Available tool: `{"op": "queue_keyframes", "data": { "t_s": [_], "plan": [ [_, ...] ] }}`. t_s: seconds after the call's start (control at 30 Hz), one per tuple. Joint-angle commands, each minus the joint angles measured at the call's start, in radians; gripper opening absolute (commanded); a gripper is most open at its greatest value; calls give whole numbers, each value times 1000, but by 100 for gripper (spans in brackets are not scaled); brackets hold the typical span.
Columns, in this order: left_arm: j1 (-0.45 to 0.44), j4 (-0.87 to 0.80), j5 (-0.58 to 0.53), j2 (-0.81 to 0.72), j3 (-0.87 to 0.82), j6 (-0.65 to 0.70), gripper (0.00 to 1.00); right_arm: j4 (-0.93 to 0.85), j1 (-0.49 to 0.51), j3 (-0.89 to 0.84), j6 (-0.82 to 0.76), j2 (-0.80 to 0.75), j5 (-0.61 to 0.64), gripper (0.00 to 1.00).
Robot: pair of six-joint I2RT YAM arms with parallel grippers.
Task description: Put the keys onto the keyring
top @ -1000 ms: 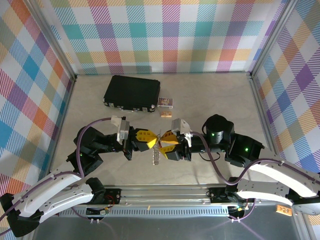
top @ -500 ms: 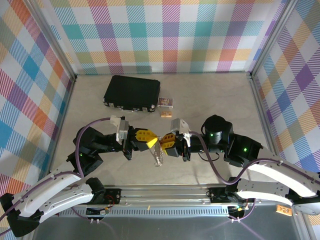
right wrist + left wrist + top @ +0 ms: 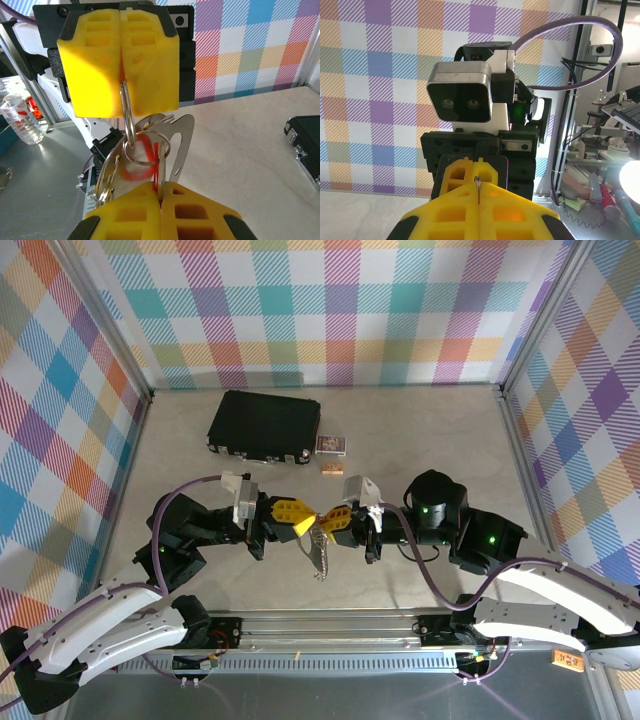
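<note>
1. The right gripper (image 3: pixel 328 523) was spread a second ago; now its yellow fingers are pressed together, and it has edged in towards the left gripper (image 3: pixel 303 524); the two meet tip to tip on the arm-base side of the black case (image 3: pixel 265 425), under that case's right end.
2. The left gripper has not shifted; it stays clamped on a thin metal ring, which in the right wrist view hangs out of its seam; that ring looks to belong to the keyring (image 3: pixel 136 162), whose red tag sits just below it.
3. The right fingers seem to pinch the flat silvery keys (image 3: pixel 181 137) where they run down into the seam, with a red edge alongside; which of the two takes the grip is hard to tell.
4. The loose end of the bunch, which hung straight, now slants away from the case, off the table (image 3: pixel 420 440).
5. Judgement: both ends are now held, so threading can start; several loops overlap, so I cannot tell if any key is already on; a slip here would drop the bunch.
</note>
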Motion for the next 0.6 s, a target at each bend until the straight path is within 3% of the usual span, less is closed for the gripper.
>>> {"op": "queue_keyframes", "data": {
  "t_s": [0.0, 0.57],
  "plan": [
    [-4, -6, -13, 1, 9, 35, 0, 16, 6, -2, -28, -28, 34, 0],
    [-5, -123, -51, 25, 43, 117, 0, 3, 6, -1, -43, -45, 75, 0]
  ]
}}
